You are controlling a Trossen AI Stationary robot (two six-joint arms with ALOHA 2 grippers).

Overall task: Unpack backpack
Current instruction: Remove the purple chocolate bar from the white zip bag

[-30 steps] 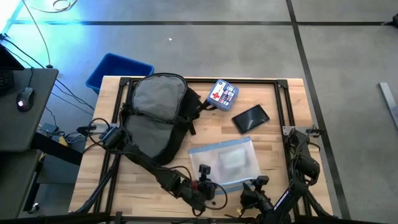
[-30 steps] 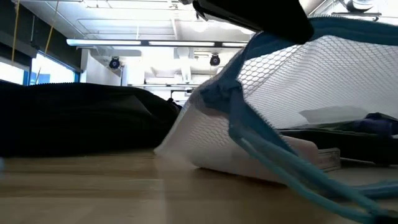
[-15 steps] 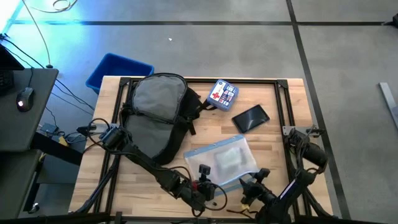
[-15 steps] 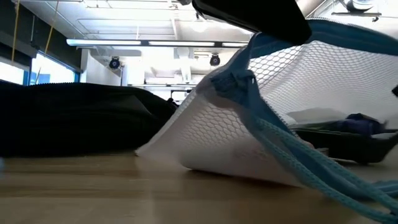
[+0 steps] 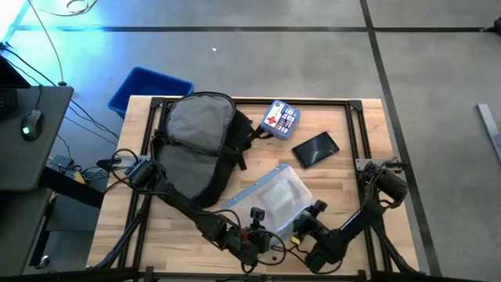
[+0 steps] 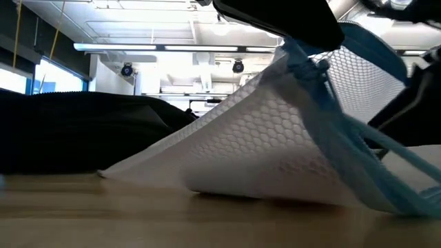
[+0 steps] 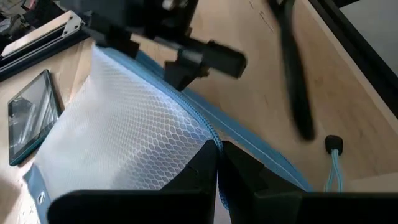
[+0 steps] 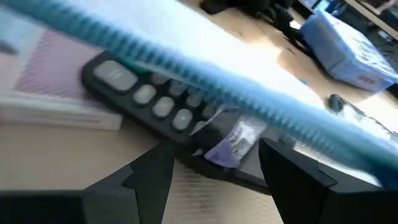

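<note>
Unpacking well under way. Lying out on the wooden table (image 5: 344,180): a blue-and-white first-aid pouch (image 5: 280,119), a flat black phone-like slab (image 5: 315,149), a clear mesh zip pouch with blue zipper (image 5: 274,200).

Left gripper (image 5: 258,233), fingers pressed together, is pinching that pouch's zipper edge and holding one end lifted. Right gripper (image 5: 307,222), fingers spread, is sitting at the pouch's near edge, holding nothing.

Large black fabric backpack with grey lining (image 5: 196,141) is lying slack and open at the table's far left; whether it is holding more, I cannot tell.
</note>
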